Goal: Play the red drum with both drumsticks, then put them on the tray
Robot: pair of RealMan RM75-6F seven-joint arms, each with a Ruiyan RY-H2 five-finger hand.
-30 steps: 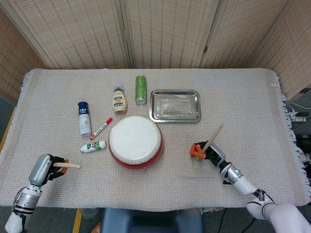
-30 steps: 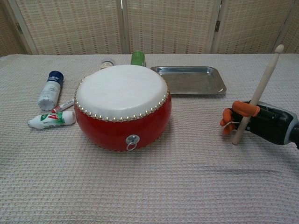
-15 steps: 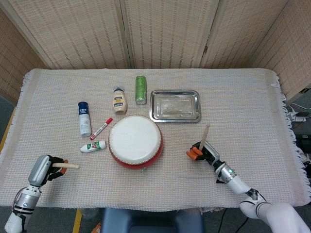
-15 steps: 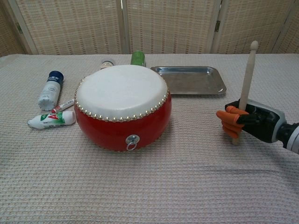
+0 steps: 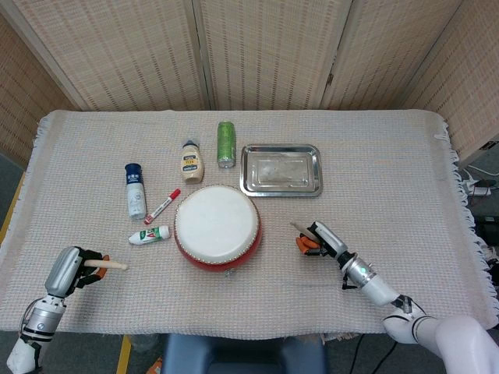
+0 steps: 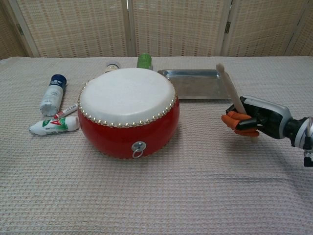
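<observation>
The red drum (image 5: 217, 228) (image 6: 128, 111) with its white skin stands at the table's middle. To its right, my right hand (image 5: 321, 241) (image 6: 254, 118) grips a wooden drumstick (image 5: 299, 227) (image 6: 231, 90), whose tip leans left toward the drum without touching it. At the near left corner my left hand (image 5: 72, 269) holds the other drumstick (image 5: 106, 265), lying flat and pointing right, well short of the drum. That hand is outside the chest view. The steel tray (image 5: 281, 170) (image 6: 199, 83) lies empty behind and right of the drum.
Left of the drum lie a white tube (image 5: 149, 234), a red marker (image 5: 162, 206) and a blue-capped bottle (image 5: 136, 190). Behind it lie a squeeze bottle (image 5: 192, 161) and a green can (image 5: 226, 143). A woven cloth covers the table.
My right hand has moved left toward the drum, and its drumstick has swung from leaning right, through upright, to leaning left. The left hand has barely moved.
</observation>
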